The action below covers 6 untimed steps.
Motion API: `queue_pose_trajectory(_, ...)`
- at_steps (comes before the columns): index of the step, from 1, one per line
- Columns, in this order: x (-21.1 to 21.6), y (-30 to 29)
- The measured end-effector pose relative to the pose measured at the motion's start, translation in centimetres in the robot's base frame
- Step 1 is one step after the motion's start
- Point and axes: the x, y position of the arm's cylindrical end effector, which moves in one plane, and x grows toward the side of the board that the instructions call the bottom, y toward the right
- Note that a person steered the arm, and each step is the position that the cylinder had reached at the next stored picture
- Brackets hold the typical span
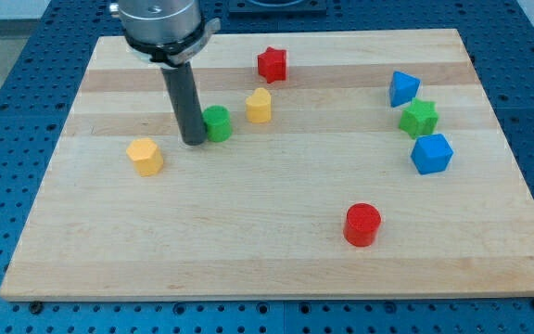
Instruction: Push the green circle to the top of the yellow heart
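- The dark rod's tip (194, 142) touches the green circle block (218, 122) on its view-left side.
- The yellow heart block (260, 106) sits just to the circle's upper right on the wooden table (276, 250).
- No jaws or containers show.

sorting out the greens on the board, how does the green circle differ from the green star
The green circle is a smooth round block; the green star has pointed, notched edges. The green circle sits toward the view's left with my tip right at its left side; the green star sits far right, well away from my tip. The green circle's nearest neighbour is the yellow heart; the green star lies between two blue blocks. Both are green and rest on the wooden board.
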Motion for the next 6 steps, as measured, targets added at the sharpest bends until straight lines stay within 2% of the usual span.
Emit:
queue_pose_trajectory(2,-1.1,2.8)
queue_pose_trajectory(6,-7.3,5.2)
